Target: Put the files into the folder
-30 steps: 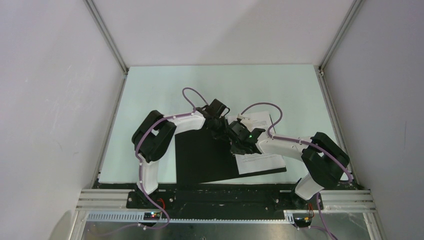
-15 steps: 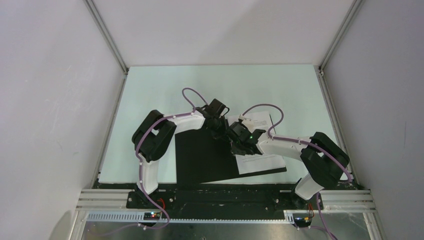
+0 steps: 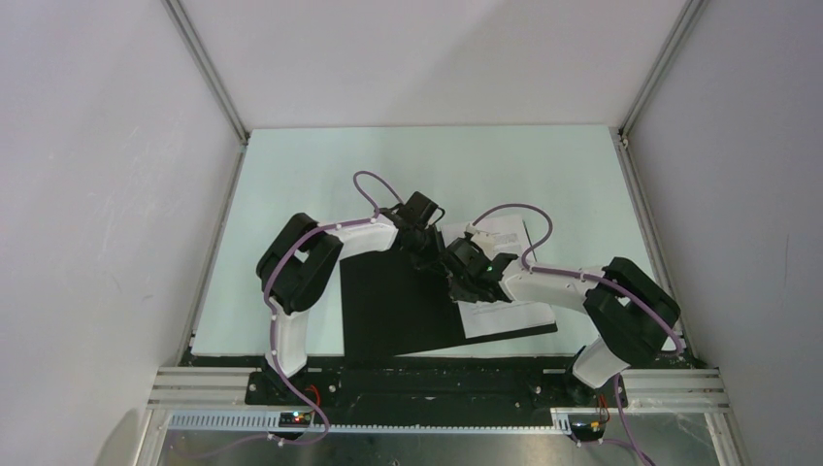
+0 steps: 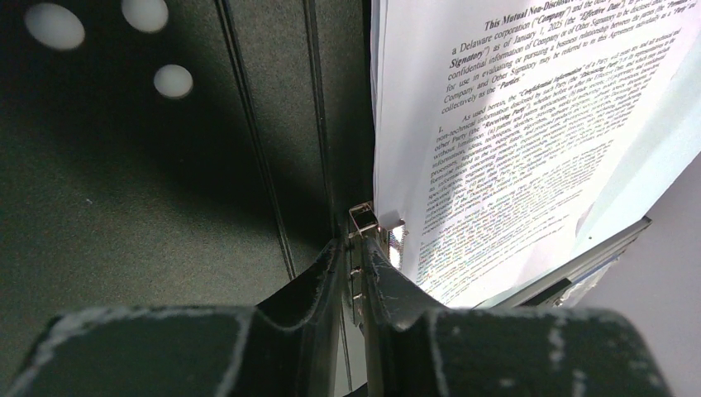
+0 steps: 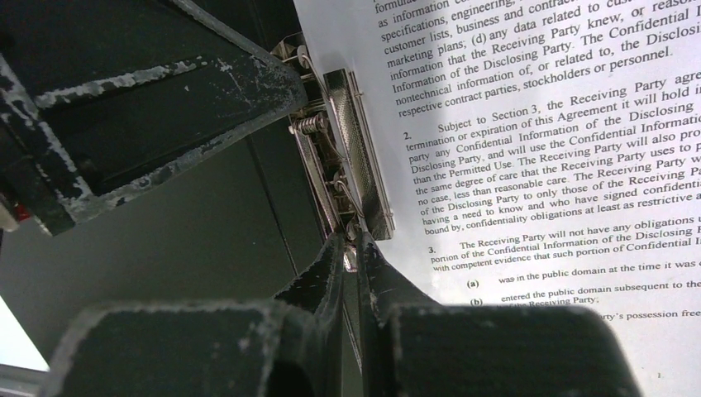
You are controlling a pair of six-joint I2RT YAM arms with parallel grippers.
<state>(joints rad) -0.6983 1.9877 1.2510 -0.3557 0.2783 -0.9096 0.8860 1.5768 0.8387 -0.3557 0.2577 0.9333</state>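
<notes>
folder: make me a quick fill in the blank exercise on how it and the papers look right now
1. The folder lies open, and its inside is coloured ____.
2. In the top view, the files lie on the folder's ____ half.
3. The left pincer and the right pincer are both shut on the folder's metal ____.

Missing words: black; right; clip

The left arm and right arm are white tubes with bulky black joints. Each trails a purple cable. The black fingers are scuffed pale at the edges.
</notes>
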